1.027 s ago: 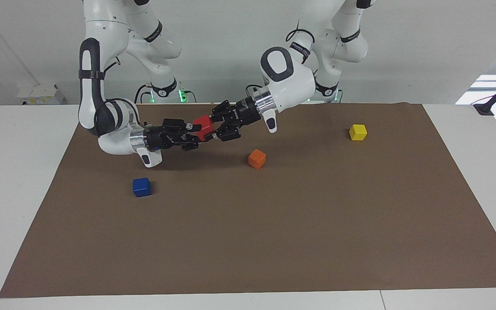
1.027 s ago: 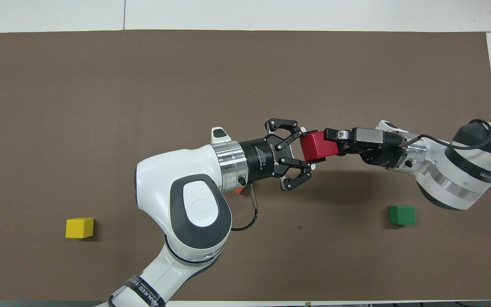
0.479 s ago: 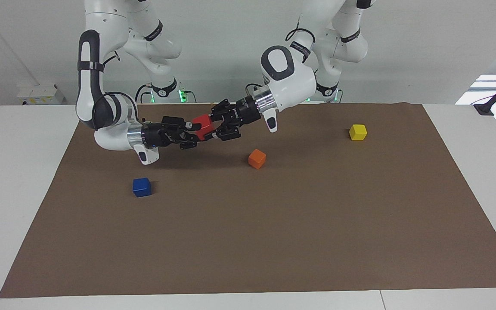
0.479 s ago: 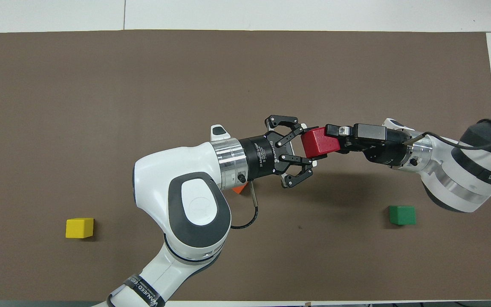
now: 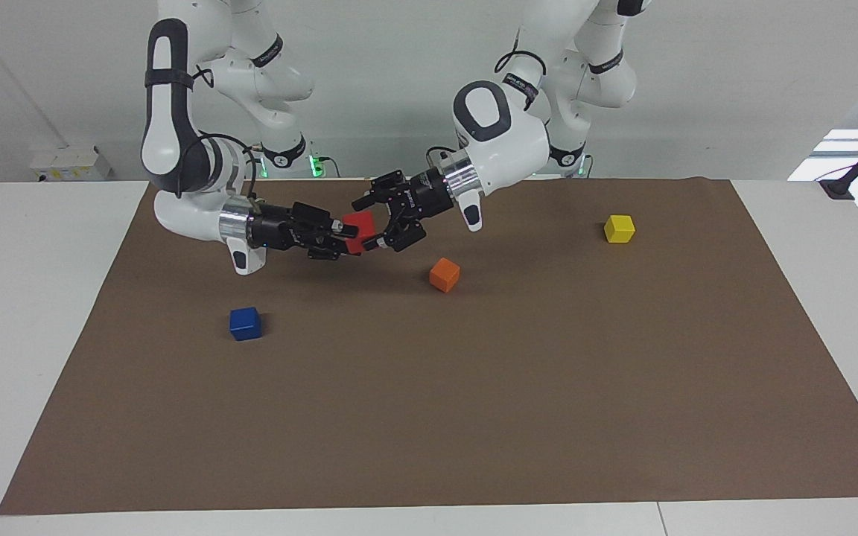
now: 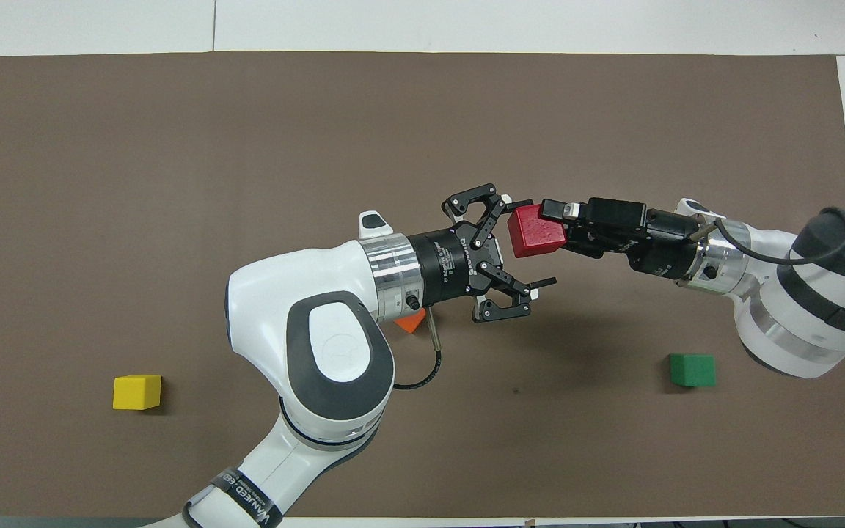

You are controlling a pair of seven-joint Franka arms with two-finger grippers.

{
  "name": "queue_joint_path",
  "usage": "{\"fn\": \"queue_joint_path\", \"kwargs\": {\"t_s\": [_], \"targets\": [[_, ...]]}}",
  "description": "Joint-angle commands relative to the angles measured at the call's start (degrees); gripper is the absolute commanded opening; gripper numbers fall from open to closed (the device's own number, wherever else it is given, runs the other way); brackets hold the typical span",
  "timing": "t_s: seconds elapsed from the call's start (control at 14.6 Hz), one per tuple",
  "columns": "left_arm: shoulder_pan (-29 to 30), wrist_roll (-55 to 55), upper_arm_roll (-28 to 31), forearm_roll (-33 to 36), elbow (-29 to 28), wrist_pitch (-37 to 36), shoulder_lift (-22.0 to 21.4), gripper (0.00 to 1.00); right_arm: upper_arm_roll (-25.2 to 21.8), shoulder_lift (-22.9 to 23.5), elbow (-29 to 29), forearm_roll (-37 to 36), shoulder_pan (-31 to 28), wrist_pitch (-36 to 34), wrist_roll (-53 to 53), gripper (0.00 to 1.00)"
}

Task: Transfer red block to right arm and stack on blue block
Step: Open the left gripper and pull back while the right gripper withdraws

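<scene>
Facing view: the right end effector (image 5: 341,237) holds the red block (image 5: 358,224) up over the table (image 5: 474,387). The left end effector (image 5: 377,221) looks wide open beside it. The blue block (image 5: 245,323) sits alone.

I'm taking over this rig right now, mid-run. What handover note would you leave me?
Left hand: open, right beside the red block, up over the brown mat.
Right hand: shut on the red block.
Blue block: on the mat toward the right arm's end, nothing on it.
Done: the red block is in the right hand's grip.
Left: draw the left hand clear, carry the red block over, stack it on the blue block.
</scene>
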Motion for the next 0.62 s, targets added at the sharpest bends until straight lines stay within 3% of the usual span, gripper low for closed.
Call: {"fn": "queue_joint_path", "kwargs": {"t_s": [0.0, 0.41, 0.55], "targets": [[1.46, 0.65, -0.37, 0.51, -0.65, -1.41, -0.48, 1.00, -0.10, -1.60, 3.02, -8.63, 0.11, 4.40, 4.80, 0.00], [7.96, 5.74, -0.19, 1.29, -2.49, -5.97, -0.83, 1.00, -0.45, -4.85, 10.66, -34.11, -2.70, 4.50, 16.65, 0.00], [11.21, 7.06, -0.19, 6.19, -3.54, -9.75, -1.10, 1.00, -0.45, -4.77, 16.71, -46.40, -3.31, 4.50, 23.85, 0.00]]}}
